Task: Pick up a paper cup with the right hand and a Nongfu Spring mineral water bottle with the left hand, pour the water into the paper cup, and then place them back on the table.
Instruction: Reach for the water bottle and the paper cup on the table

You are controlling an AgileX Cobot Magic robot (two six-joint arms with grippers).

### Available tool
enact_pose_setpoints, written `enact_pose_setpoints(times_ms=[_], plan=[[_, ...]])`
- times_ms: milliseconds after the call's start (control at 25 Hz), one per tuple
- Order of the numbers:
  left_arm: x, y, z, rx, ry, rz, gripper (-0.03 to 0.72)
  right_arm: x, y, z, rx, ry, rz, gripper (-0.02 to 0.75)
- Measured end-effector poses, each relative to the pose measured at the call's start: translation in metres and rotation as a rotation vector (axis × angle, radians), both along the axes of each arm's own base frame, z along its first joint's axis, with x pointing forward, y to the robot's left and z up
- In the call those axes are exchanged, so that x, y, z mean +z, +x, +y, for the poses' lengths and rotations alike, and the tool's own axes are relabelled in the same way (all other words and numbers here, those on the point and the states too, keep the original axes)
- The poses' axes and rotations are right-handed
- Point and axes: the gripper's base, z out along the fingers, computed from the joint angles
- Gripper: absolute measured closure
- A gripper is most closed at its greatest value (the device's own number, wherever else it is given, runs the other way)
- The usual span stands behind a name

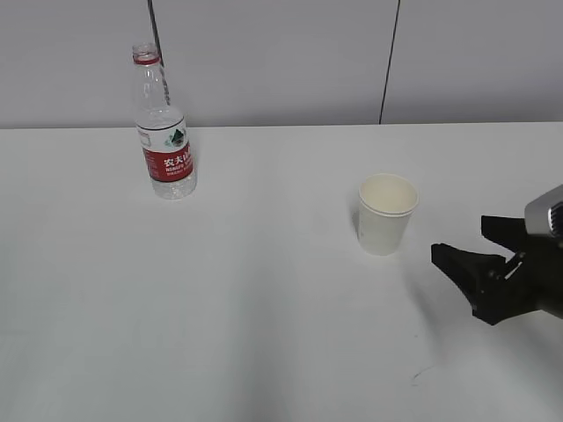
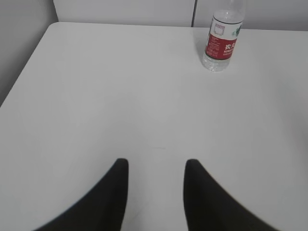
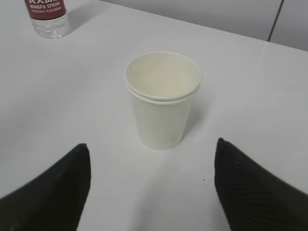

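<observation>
The paper cup (image 1: 386, 214) stands upright and empty on the white table (image 1: 264, 299), right of centre. It also shows in the right wrist view (image 3: 162, 98), just ahead of my right gripper (image 3: 151, 149). My right gripper (image 1: 462, 242) is open and empty, a short way to the cup's right, not touching it. The Nongfu Spring bottle (image 1: 164, 127) stands upright at the back left, with no cap visible. It also shows in the left wrist view (image 2: 222, 36), far ahead and to the right of my left gripper (image 2: 157, 166), which is open and empty. The left arm is out of the exterior view.
A grey wall with dark vertical seams (image 1: 389, 61) runs behind the table's far edge. A small scuff mark (image 1: 422, 376) lies on the table near the front right. The table's left edge (image 2: 26, 72) shows in the left wrist view.
</observation>
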Motion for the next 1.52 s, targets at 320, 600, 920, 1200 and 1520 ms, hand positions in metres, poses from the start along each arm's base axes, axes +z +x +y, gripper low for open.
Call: enact_pose_setpoints(times_ms=[320,600,920,1200,1520], plan=[[0.000,0.000,0.000,0.000,0.000,0.000,0.449,-0.015,0.008,0.006,0.027,0.043,0.058,0.139],[0.000,0.000,0.000,0.000,0.000,0.000,0.449,-0.024,0.014,0.009,0.042,0.115,0.023,0.139],[0.000,0.000,0.000,0.000,0.000,-0.001,0.449,-0.037,0.031,0.009,0.044,0.112,0.013,0.107],[0.000,0.000,0.000,0.000,0.000,-0.001,0.448,-0.049,0.054,0.007,0.033,0.114,0.006,0.102],[0.000,0.000,0.000,0.000,0.000,-0.001,0.410,-0.066,0.074,0.008,0.040,0.124,0.008,0.100]])
